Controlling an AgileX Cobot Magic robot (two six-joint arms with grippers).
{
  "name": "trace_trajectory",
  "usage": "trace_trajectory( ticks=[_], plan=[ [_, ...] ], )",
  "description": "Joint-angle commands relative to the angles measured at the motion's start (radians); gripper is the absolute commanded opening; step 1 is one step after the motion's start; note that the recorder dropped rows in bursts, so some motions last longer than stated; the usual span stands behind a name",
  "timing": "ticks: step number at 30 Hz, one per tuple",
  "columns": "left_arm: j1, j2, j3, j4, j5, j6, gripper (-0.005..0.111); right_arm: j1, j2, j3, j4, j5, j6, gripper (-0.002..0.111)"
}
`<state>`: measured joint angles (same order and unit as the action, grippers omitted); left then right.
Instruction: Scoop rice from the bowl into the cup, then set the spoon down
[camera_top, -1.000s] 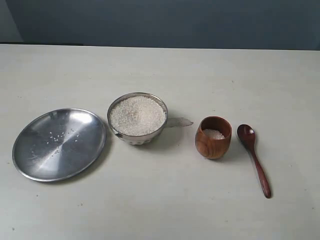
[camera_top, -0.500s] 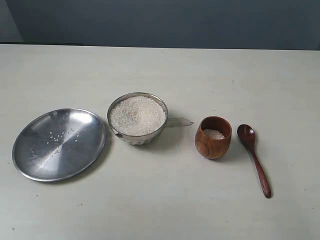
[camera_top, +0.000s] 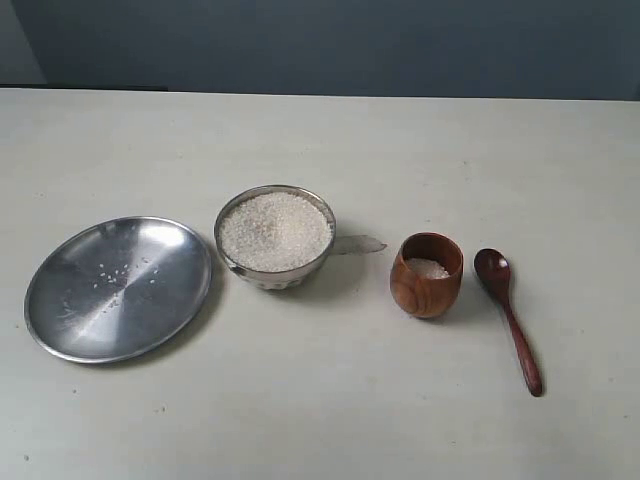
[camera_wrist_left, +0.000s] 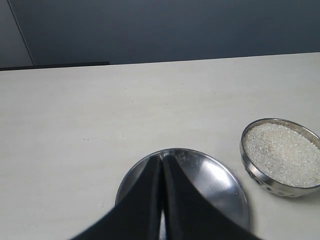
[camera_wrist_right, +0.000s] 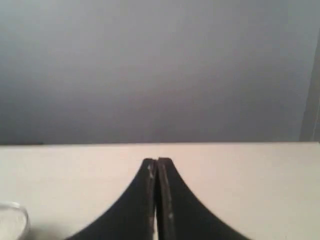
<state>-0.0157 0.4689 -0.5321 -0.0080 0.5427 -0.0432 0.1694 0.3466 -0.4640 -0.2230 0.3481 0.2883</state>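
Note:
The steel bowl (camera_top: 275, 237) stands mid-table, heaped with white rice (camera_top: 275, 230); the left wrist view shows the bowl (camera_wrist_left: 280, 177) too. To its right stands the reddish-brown wooden cup (camera_top: 426, 275) with a little rice in its bottom. The dark wooden spoon (camera_top: 508, 315) lies flat on the table right of the cup, scoop toward the back. Neither arm shows in the exterior view. My left gripper (camera_wrist_left: 162, 157) is shut and empty, held high on the near side of the steel plate. My right gripper (camera_wrist_right: 157, 160) is shut and empty over bare table.
A wide shallow steel plate (camera_top: 117, 287) with a few stray grains lies left of the bowl. A small grey scrap (camera_top: 358, 244) lies just right of the bowl. A dark wall (camera_top: 320, 45) runs behind the table's far edge.

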Motion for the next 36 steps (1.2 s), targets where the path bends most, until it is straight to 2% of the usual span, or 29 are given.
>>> trace_trajectory(
  ticks=[1, 7, 14, 20, 27, 32, 36],
  plan=[
    [-0.007, 0.003, -0.005, 0.001, -0.005, 0.0, 0.0, 0.064, 0.188, -0.004, 0.097, 0.134, -0.187, -0.001],
    [-0.007, 0.003, -0.005, 0.001, -0.005, 0.0, 0.0, 0.11, 0.475, -0.004, 0.151, 0.222, -0.194, -0.001],
    [-0.007, 0.003, -0.005, 0.001, -0.005, 0.0, 0.0, 0.141, 0.697, -0.03, 0.261, 0.257, -0.28, -0.001],
    [-0.007, 0.003, -0.005, 0.001, -0.005, 0.0, 0.0, 0.141, 0.849, -0.033, 0.305, 0.228, -0.28, -0.001],
    [-0.007, 0.003, -0.005, 0.001, -0.005, 0.0, 0.0, 0.141, 1.011, -0.026, 0.325, 0.095, -0.25, 0.0],
    [-0.007, 0.003, -0.005, 0.001, -0.005, 0.0, 0.0, 0.141, 1.013, 0.017, 0.329, 0.036, -0.25, 0.036],
    [-0.007, 0.003, -0.005, 0.001, -0.005, 0.0, 0.0, 0.141, 1.013, 0.045, 0.329, -0.009, -0.248, 0.032]
  ],
)
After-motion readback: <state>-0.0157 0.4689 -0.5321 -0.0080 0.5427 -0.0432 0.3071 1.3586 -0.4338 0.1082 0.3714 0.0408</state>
